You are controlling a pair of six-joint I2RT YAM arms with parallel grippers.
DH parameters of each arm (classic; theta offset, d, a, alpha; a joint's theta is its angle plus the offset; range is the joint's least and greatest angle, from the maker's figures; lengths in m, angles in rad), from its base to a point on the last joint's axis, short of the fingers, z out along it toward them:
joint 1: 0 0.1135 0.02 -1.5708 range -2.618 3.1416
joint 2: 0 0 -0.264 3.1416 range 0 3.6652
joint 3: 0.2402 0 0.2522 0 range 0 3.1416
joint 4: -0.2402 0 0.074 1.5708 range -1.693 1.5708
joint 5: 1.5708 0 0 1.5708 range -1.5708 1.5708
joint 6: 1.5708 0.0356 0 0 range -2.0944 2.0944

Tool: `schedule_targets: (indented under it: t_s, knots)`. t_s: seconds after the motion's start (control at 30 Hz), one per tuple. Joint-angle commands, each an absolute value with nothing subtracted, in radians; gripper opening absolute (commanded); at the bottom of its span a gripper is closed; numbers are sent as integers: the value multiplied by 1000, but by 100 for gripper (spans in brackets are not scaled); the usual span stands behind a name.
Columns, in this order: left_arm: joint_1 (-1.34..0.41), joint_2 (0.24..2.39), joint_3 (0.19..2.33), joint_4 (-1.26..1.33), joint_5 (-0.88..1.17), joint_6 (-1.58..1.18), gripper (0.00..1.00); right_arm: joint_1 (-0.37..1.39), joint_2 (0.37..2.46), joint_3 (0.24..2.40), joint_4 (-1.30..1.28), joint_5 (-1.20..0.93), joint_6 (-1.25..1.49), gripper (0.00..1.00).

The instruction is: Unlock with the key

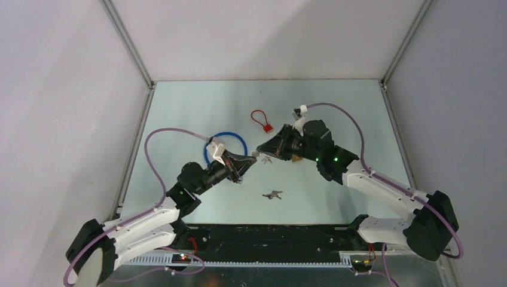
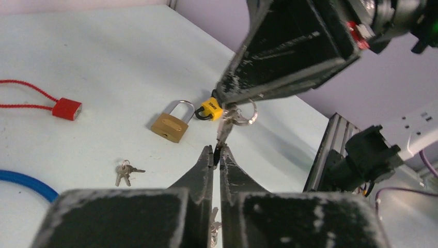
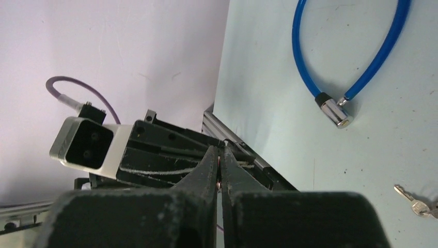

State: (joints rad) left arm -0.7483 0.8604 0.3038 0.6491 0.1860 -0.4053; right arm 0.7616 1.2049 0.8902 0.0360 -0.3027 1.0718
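A small bunch of keys [image 2: 227, 126] on a ring [image 2: 247, 112] hangs between my two grippers above the table. My left gripper [image 2: 217, 151] is shut on the dark lower end of one key. My right gripper [image 2: 230, 106] is shut on the upper end of the same bunch; in its own view [image 3: 220, 155] a thin metal piece shows between its closed fingers. In the top view the two tips, left [image 1: 249, 161] and right [image 1: 259, 150], almost touch. A brass padlock [image 2: 170, 124] and a yellow padlock [image 2: 211, 108] lie on the table under the right gripper.
A second bunch of keys [image 1: 272, 194] lies nearer the arms' bases. A blue cable lock [image 1: 225, 143] lies left of the grippers, its metal barrel [image 3: 333, 112] showing in the right wrist view. A red cable lock [image 1: 262, 121] lies farther back.
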Motion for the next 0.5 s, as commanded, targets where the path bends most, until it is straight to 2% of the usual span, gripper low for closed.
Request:
schedule_targets:
  t_s: [0.0,0.03,0.07,0.17,0.23,0.3,0.47]
  knots:
    - [-754,844,344,703,199,-399,0,761,1147,891,16,-271,1023,10]
    - [-753,833,342,699,206,-405,0,746,1140,891,-10,-258,1007,16]
    - [-754,827,344,671,210,-416,0,739,1123,891,-27,-250,966,29]
    - [-753,807,395,528,206,-422,0,691,1083,891,-95,-239,837,55]
    - [-752,806,436,415,211,-414,0,666,1051,891,-137,-230,757,63]
    - [-752,809,473,330,241,-410,0,656,1020,891,-173,-224,649,66]
    - [-745,867,593,91,386,-390,0,654,941,891,-183,-335,370,68]
